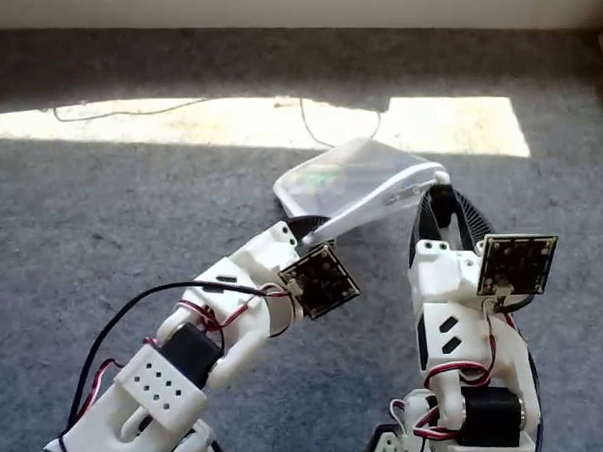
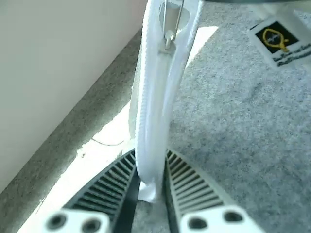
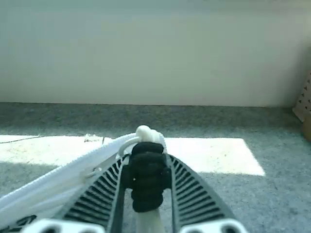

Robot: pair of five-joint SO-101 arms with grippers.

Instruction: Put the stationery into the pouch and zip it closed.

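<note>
A clear pouch (image 1: 364,178) with a white zipper edge (image 2: 154,97) hangs tilted above the carpet between both arms. Greenish stationery (image 1: 323,182) shows through its wall. My left gripper (image 2: 150,156) is shut on the zipper tape at the pouch's lower end, also seen from above (image 1: 309,229). The metal slider (image 2: 168,35) sits farther up the zipper. My right gripper (image 3: 146,158) is shut on the black knotted zipper pull (image 3: 146,177), which is topped by a white bead (image 3: 144,131), at the pouch's higher end (image 1: 438,192).
Grey carpet (image 1: 101,225) covers the floor, with a bright sunlit strip (image 1: 177,126) beyond the pouch. A thin cable (image 1: 126,112) lies in that strip. A pale wall (image 3: 155,53) stands behind. A perforated board (image 3: 305,104) shows at the far right.
</note>
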